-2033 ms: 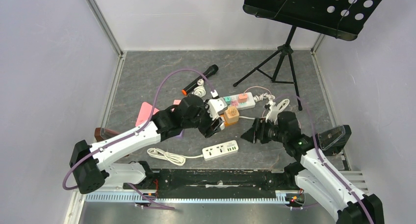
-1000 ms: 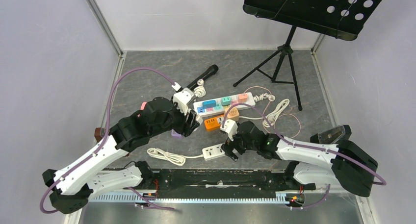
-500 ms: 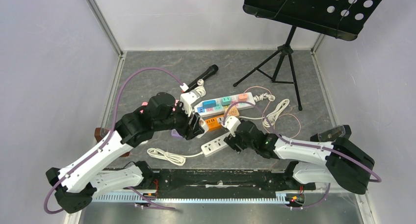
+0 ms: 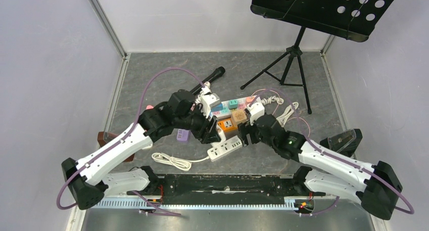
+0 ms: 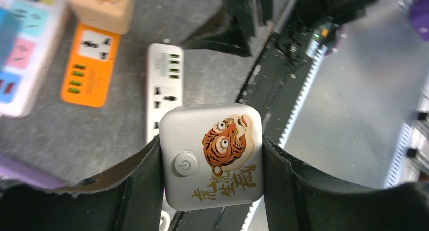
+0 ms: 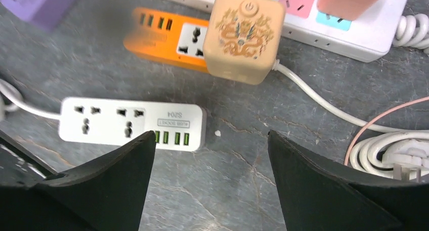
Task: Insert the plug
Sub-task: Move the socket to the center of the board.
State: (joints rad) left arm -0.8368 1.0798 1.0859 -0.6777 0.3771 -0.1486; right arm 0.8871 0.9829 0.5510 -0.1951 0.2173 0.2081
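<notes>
The plug (image 5: pixel 211 163) is a white square block with a tiger picture and a power button. My left gripper (image 5: pixel 211 147) is shut on its two sides and holds it above the grey mat. Right under it lies the white power strip (image 5: pixel 164 89) with green USB ports, also seen in the top view (image 4: pixel 226 148) and the right wrist view (image 6: pixel 131 124). In the top view my left gripper (image 4: pixel 212 131) hovers at the strip's left end. My right gripper (image 6: pixel 210 136) stands open over bare mat just right of that strip, nothing between its fingers; from above the right gripper (image 4: pixel 246 132) is beside the orange strip (image 4: pixel 227 125).
A tan cube (image 6: pixel 245 36) sits on the orange strip (image 6: pixel 167 39). Behind lies a long white strip (image 4: pixel 255 105) with coloured adapters. A coiled white cable (image 6: pixel 389 155), a purple block (image 4: pixel 183 135), a microphone (image 4: pixel 207 79) and a music stand's tripod (image 4: pixel 291 64) lie around.
My left arm has carried the plug right, over the white strip's left end. My right gripper has left the white strip, which it turned askew, and moved up and right.
</notes>
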